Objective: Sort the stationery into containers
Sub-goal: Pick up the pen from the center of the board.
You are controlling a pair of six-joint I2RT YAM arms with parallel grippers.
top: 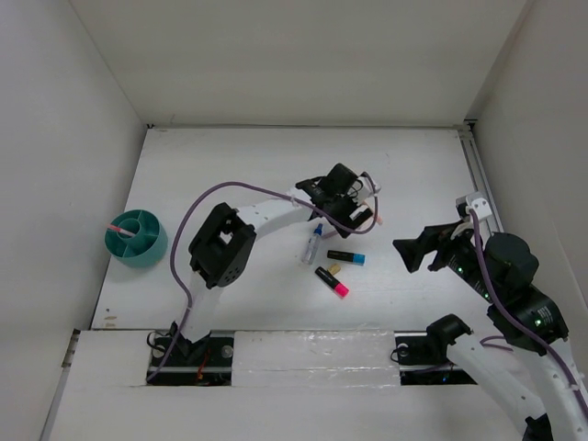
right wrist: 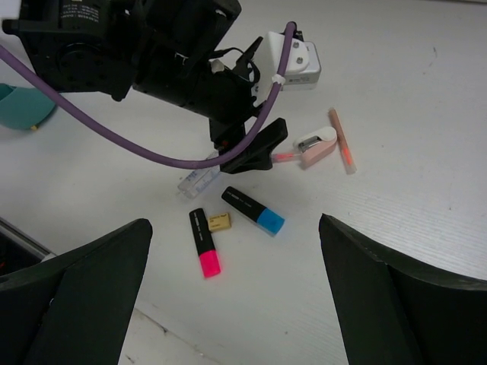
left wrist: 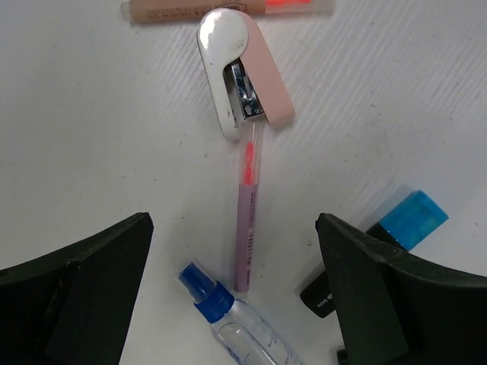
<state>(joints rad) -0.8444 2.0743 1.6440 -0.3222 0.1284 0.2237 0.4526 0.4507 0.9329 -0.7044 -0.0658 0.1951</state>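
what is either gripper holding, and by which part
Nothing. The left gripper stands open over the thin pink pen; the right gripper is open and empty.

Top cam: above and behind my bases, sees the whole table (top: 230, 165). My left wrist cam: close, facing down on the thin pink pen (left wrist: 245, 228). Right wrist cam: farther back, shares that pen.

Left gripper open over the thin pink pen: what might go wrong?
The tip of the thin pink pen sits at the mouth of the pink stapler; lifting may drag it.
The clear blue-capped bottle lies right beside it, within the span of the left gripper; closing may catch both.
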